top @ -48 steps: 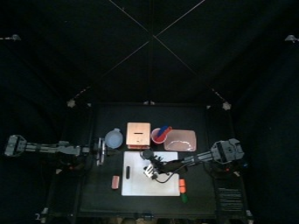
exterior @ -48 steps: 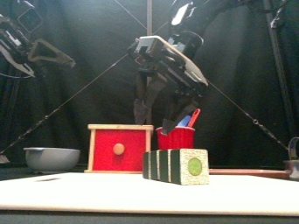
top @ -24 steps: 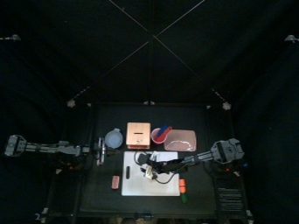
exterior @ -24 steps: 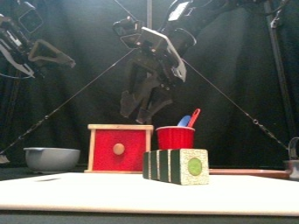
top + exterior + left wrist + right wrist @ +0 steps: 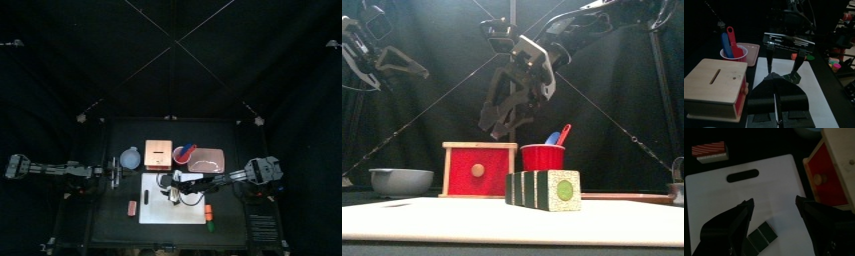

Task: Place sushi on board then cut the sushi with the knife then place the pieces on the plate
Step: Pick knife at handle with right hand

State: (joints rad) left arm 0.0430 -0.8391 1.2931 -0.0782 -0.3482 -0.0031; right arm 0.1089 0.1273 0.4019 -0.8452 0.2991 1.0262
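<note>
The dark green sushi roll (image 5: 545, 189) lies whole on the white cutting board (image 5: 422, 222), its green-ringed end facing the front. My right gripper (image 5: 501, 124) hangs open above the board, left of the roll and clear of it, with nothing between its fingers. The right wrist view shows the roll (image 5: 759, 236) just below the open right gripper (image 5: 775, 208). A red cup (image 5: 544, 157) holding a blue and a red knife (image 5: 557, 135) stands behind the roll. The pink plate (image 5: 206, 157) lies at the back right. My left gripper (image 5: 777, 101) rests shut at the table's left.
The wooden box with the red drawer (image 5: 480, 169) stands behind the board, and the blue-grey bowl (image 5: 401, 180) sits to its left. A red striped toy food (image 5: 709, 152) lies off the board's left side, and another toy (image 5: 211, 213) lies at its right edge.
My right gripper has swung left and a little upward above the board, away from the sushi roll. The roll and the left arm have stayed put.
</note>
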